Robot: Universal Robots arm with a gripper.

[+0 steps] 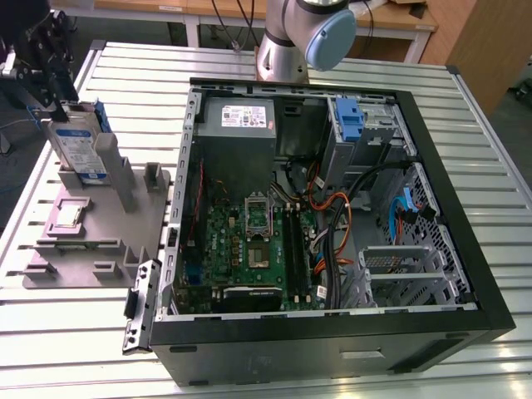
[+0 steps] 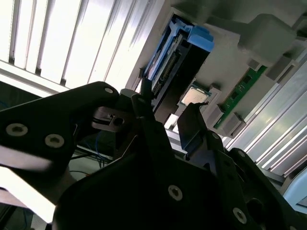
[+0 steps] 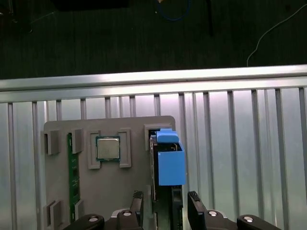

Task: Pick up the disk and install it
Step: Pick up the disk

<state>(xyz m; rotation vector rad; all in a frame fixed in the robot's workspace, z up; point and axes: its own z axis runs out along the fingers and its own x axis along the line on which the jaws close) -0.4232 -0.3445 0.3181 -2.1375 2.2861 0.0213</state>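
The disk (image 1: 79,150) stands on edge in a slotted fixture (image 1: 100,218) on the worktop (image 1: 482,91), at the exterior view's left. The gripper (image 1: 56,87) hangs directly above the disk, in the frame's upper left. The open computer case (image 1: 332,345) lies to the fixture's right.

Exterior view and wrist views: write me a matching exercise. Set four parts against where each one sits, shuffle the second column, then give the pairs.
Column one
1 disk
2 processor chip
3 memory stick
4 blue bracket

Column two
A lies flat in a square pocket of the grey fixture
B inside the open computer case
C stands on edge in the fixture, nearest the open gripper
D green strip in a long slot of the fixture

Pairs: 1-C, 2-A, 3-D, 4-B
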